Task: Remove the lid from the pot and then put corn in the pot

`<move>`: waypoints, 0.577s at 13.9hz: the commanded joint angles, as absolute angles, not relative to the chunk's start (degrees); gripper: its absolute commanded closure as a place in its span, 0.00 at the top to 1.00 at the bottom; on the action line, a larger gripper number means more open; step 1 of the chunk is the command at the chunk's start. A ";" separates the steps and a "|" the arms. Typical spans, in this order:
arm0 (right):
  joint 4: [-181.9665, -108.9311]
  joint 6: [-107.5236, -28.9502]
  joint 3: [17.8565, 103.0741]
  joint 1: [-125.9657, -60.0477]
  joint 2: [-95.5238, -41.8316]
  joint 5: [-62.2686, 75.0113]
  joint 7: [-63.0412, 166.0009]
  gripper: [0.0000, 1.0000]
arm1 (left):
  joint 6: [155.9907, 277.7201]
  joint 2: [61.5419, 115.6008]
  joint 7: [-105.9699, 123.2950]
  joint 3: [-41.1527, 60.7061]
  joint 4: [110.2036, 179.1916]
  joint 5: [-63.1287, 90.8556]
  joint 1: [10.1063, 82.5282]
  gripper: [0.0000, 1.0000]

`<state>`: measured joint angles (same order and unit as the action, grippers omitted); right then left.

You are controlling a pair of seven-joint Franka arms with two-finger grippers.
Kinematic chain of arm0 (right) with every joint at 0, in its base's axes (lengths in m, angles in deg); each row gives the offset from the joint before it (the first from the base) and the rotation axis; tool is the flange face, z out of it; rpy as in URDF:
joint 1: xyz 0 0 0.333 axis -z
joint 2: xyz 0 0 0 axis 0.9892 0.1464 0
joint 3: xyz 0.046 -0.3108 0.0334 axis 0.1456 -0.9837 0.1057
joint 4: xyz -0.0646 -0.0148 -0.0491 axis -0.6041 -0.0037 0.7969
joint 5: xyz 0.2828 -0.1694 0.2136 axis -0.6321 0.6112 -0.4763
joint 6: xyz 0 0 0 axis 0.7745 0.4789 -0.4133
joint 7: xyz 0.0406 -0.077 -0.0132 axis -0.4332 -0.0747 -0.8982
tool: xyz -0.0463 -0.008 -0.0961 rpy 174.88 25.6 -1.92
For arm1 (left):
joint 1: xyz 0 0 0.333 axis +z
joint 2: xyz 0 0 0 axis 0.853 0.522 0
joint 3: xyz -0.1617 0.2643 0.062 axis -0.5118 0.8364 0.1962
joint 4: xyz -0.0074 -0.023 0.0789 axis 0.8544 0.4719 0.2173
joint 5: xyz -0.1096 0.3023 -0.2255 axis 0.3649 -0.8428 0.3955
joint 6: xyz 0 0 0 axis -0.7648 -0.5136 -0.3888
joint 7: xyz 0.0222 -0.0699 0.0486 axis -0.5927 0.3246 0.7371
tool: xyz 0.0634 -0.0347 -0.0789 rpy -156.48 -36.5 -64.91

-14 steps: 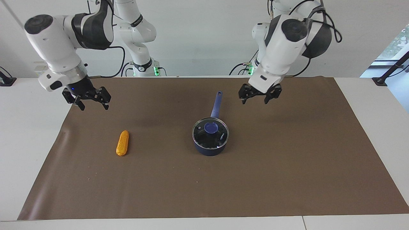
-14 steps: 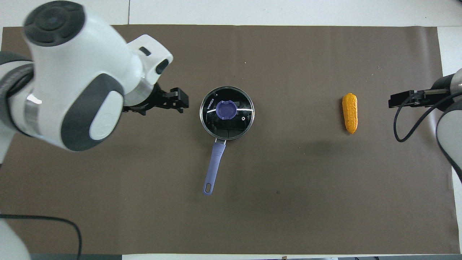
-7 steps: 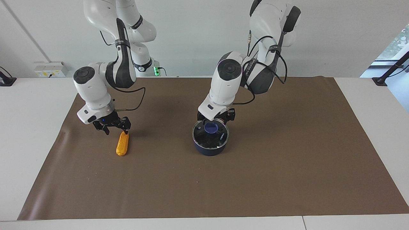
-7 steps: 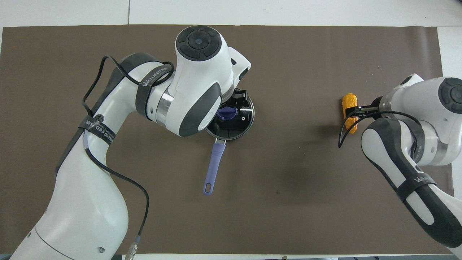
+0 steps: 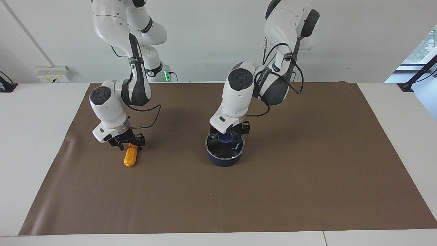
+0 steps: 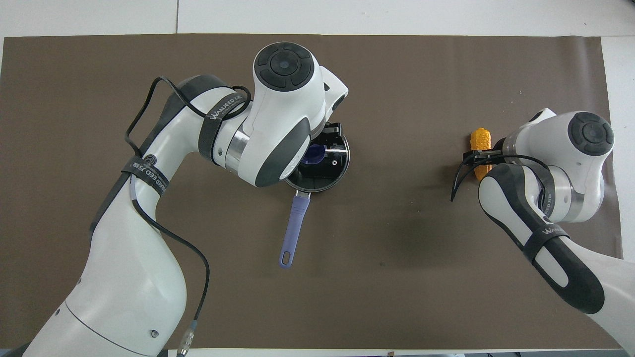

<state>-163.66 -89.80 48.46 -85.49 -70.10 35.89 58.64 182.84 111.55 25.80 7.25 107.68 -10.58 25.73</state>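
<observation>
My left end effector (image 5: 229, 131) is low over the pot (image 5: 224, 159), right at the blue knob (image 5: 225, 137) in the middle of the lid (image 5: 225, 147). A finger stands on each side of the knob; I cannot tell whether they press it yet. The lid sits flat on the pot, covering it. The pot stands near the middle of the brown mat (image 5: 307, 171) that covers the surface. Its long handle (image 6: 293, 230) points straight back toward me, so the pot's long axis runs from my end of the surface outward.

My right end effector (image 5: 127, 143) is down at the corn (image 5: 130, 157), which lies flat on the mat well apart from the pot, toward my right arm's end of the surface. My fingers straddle the cob around its middle; whether they pinch it I cannot tell. The cob's long axis runs almost parallel to the pot's handle, one end toward me and the other pointing away.
</observation>
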 commanded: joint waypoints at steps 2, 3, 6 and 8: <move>-163.69 -89.95 48.69 -85.10 -69.96 35.03 58.51 0.12 | 184.29 111.82 25.91 7.88 108.45 -12.15 24.87 1.00; -163.60 -89.68 48.69 -85.27 -69.96 35.11 58.25 0.00 | 184.29 111.82 25.91 7.88 108.54 -12.15 24.78 0.99; -160.97 -85.92 48.61 -86.94 -69.52 35.12 57.81 0.00 | 186.22 111.82 26.00 7.88 109.85 -12.07 24.17 0.99; -158.43 -81.53 48.61 -86.94 -69.52 35.12 58.07 0.00 | 186.49 111.73 26.00 7.88 110.29 -11.98 24.17 0.97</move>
<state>-161.65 -85.68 48.49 -87.21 -70.08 35.89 58.54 184.67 112.03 25.78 7.15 109.03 -10.76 25.05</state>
